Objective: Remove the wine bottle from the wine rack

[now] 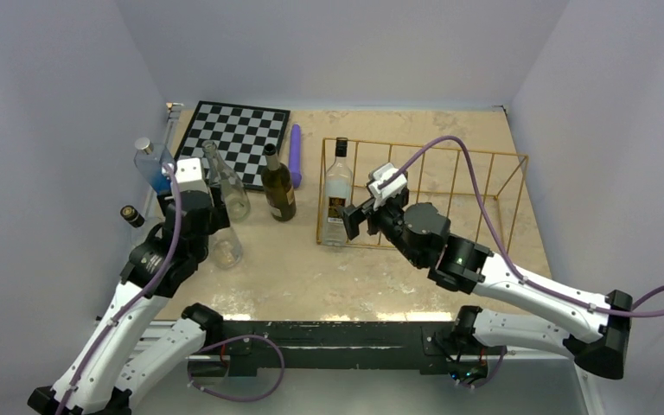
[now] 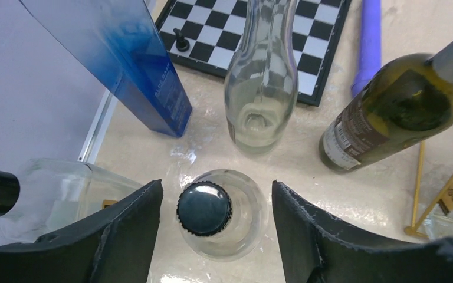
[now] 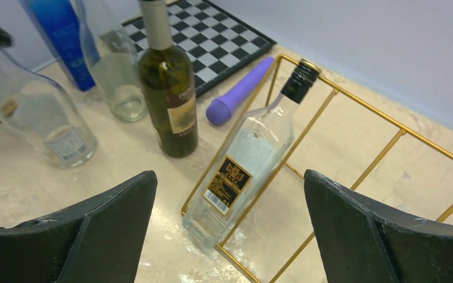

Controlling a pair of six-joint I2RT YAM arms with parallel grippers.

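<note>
The gold wire wine rack point(image 1: 462, 164) stands at the middle right of the table. A clear bottle point(image 1: 338, 192) with a black cap and a black-and-gold label stands in its leftmost slot. In the right wrist view the bottle point(image 3: 253, 147) leans against the rack's wires point(image 3: 383, 150). My right gripper point(image 1: 356, 221) is open just in front of the bottle's lower body, and the bottle sits between and beyond its fingers point(image 3: 229, 177). My left gripper point(image 1: 216, 226) is open above a small clear bottle with a dark cap point(image 2: 204, 208), one finger on each side point(image 2: 217, 186).
Left of the rack stand a dark green wine bottle point(image 1: 278, 186), a tall clear bottle point(image 1: 229, 186) and a blue bottle point(image 1: 153, 164). A purple cylinder point(image 1: 295, 154) lies beside a chessboard point(image 1: 235, 134). Another clear bottle point(image 2: 53, 194) stands at the table's left edge.
</note>
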